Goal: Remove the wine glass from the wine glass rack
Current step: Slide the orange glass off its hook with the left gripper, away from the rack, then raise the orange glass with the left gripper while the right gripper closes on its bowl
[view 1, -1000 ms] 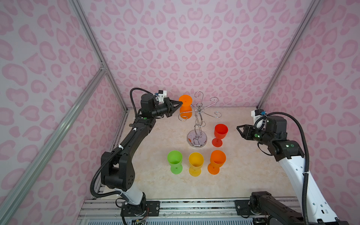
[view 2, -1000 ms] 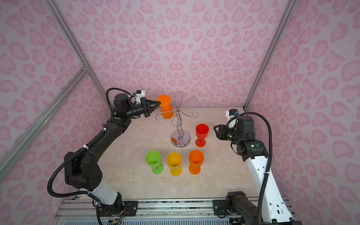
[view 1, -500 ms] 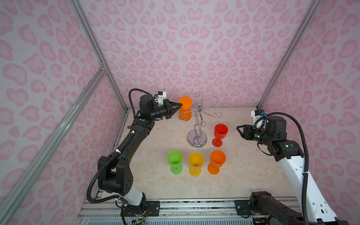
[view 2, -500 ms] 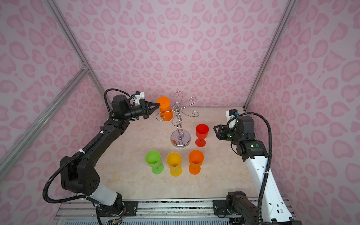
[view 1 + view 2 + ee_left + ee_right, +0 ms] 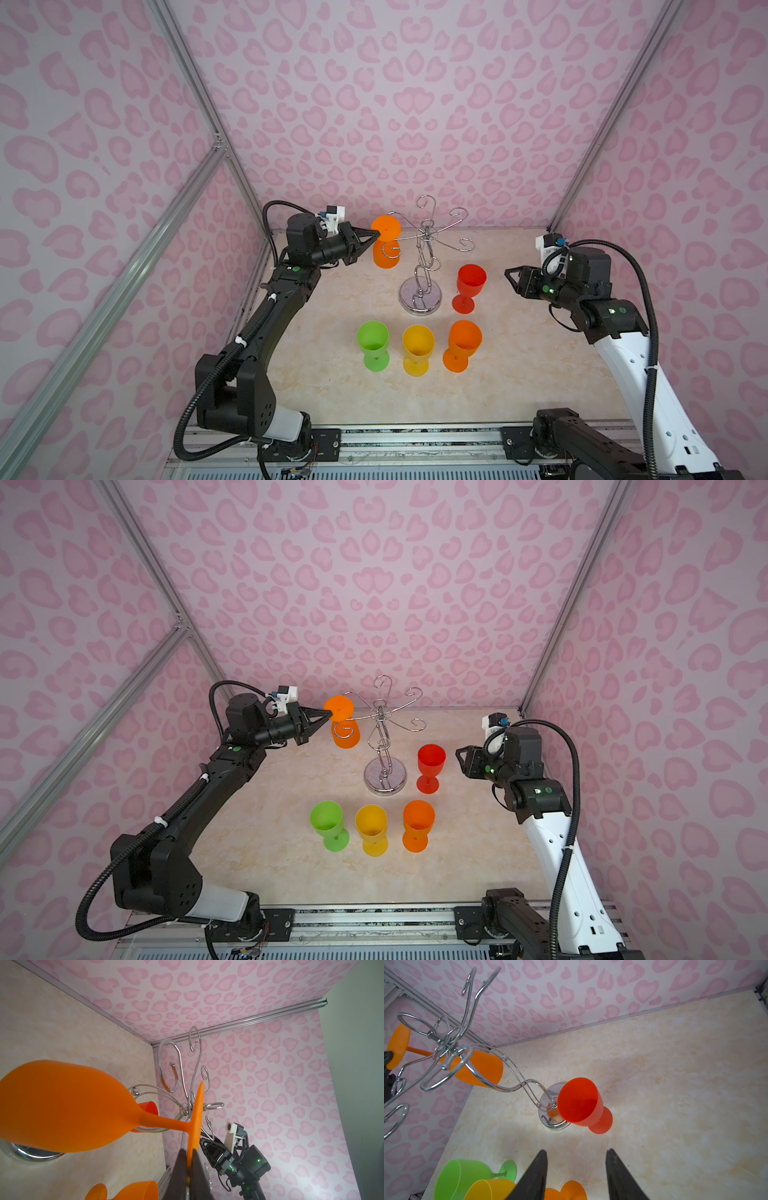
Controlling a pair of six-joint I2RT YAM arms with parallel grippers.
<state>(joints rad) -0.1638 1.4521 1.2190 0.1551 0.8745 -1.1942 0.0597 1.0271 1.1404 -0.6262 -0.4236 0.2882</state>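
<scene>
Left hand [image 5: 376, 235] pinched shut on foot rim of orange wine glass [image 5: 385, 257]. Glass hangs bowl-down near outer end of 1 hook arm of rack [image 5: 420, 296], left of post in both top views. Grasp made. Judged left: draw stem out past hook curl, clear wire, set glass down. Right hand [image 5: 508, 275] half open, empty, near red glass [image 5: 471, 282] but apart. 4 glasses upright on desk [image 5: 519, 365]: red, green glass [image 5: 373, 338], yellow glass [image 5: 418, 343], orange glass [image 5: 464, 337].
</scene>
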